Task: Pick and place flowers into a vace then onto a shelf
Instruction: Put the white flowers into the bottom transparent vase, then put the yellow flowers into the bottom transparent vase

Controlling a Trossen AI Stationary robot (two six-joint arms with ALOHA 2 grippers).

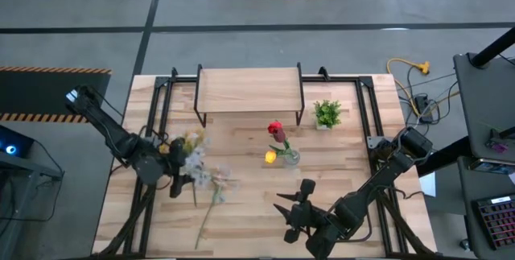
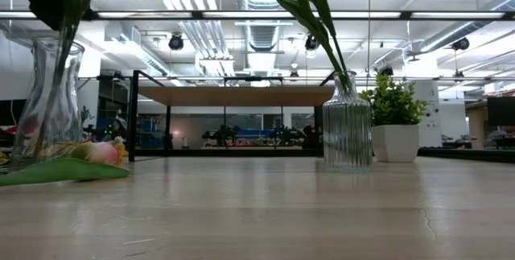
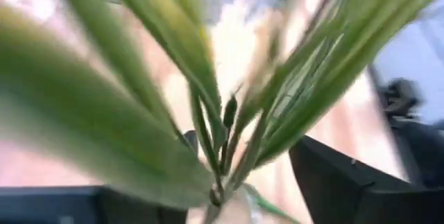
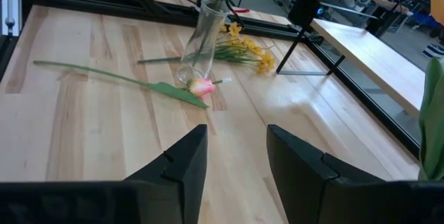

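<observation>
Flowers here are floppy, light things: the pink tulip with its long green stem (image 4: 139, 83) lies flat on the table near the left edge, just beside the tall clear glass vase (image 4: 199, 39). Best pinched mid-stem, gently. The left gripper (image 1: 179, 178) hangs over that vase among leaves, can't tell its fingers. The right gripper (image 4: 236, 158) waits well apart near the front edge, fingers spread, holding nothing.
</observation>
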